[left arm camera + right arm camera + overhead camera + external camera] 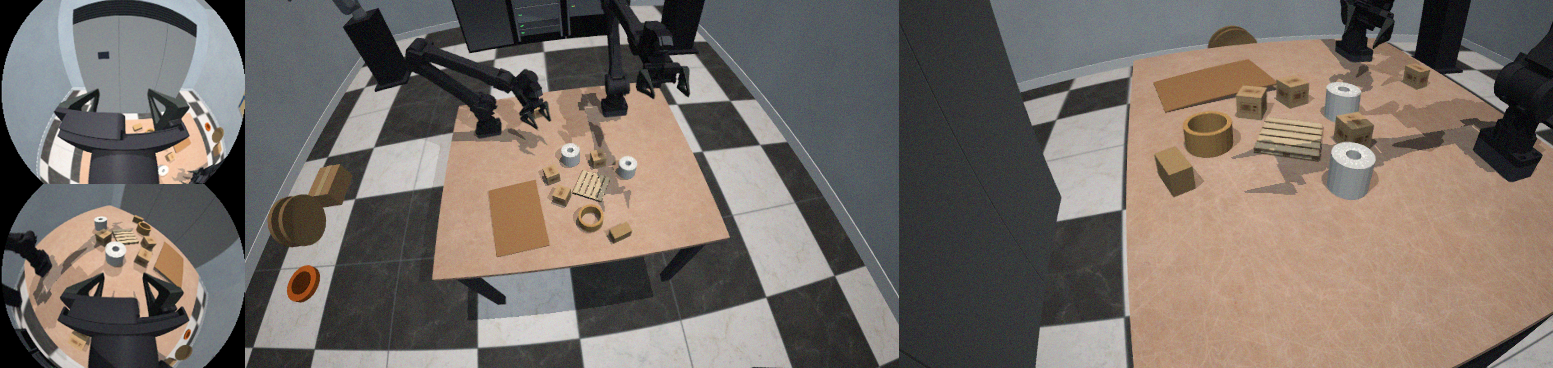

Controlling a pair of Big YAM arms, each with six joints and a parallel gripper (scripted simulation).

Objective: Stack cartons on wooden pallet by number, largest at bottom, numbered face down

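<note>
I think I'm at the number-finding part: no box is on the slatted stand [590, 185] [1289, 140] [125, 236] yet. My right pincer [542, 123] [1360, 40] [123, 275] is open and holds nothing; my left pincer [670, 95] [123, 91] is wide open too. The lone box [539, 114] [1416, 76] [78, 340] sits far from the stand on the counter [670, 215] [1299, 275] [193, 131] [62, 247]; three others sit around it. Next I should grab the biggest-number box, if I know it. I see nothing in the round tub [590, 228] [1208, 145] [144, 232].

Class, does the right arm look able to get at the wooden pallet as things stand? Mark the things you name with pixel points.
Probably, from above: the right gripper [542, 123] [1360, 41] [123, 275] is open and no carton covers the pallet [591, 185] [1291, 135] [125, 236], though a white roll [570, 159] [1343, 106] [163, 174] [115, 259] stands between.
</note>
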